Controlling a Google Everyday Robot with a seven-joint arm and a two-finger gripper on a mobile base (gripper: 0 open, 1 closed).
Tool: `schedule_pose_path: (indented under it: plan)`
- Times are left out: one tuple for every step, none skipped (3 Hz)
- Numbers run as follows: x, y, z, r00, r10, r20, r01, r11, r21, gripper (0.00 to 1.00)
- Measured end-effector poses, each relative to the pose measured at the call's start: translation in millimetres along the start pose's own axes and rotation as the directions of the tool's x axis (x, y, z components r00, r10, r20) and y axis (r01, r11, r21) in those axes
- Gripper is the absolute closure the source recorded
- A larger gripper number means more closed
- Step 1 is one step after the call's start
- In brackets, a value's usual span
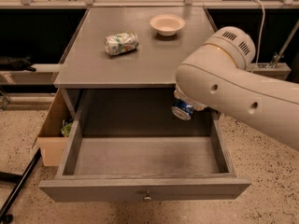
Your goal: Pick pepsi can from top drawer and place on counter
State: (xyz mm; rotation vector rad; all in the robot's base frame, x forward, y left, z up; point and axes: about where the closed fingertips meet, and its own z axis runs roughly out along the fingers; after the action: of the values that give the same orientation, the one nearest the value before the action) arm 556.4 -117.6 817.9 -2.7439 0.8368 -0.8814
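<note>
The claw [186,101], mostly hidden under the wrist, grips the can [183,110] by its top, over the right rear of the drawer [140,190] and just below the table [140,64] edge. If lifted straight up, I think the can may hit this edge and slip out. The arm [233,90] reaches in from the right, bent over the table corner
</note>
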Motion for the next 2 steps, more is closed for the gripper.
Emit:
schedule_pose_path:
  plan:
    - [0.7, -0.1, 0.6, 1.000, -0.003, 0.000, 0.003, 1.0000, 0.002, 1.00]
    - [1.3, -4.6, 1.1, 1.000, -0.019, 0.003, 0.019, 0.9996, -0.020, 1.00]
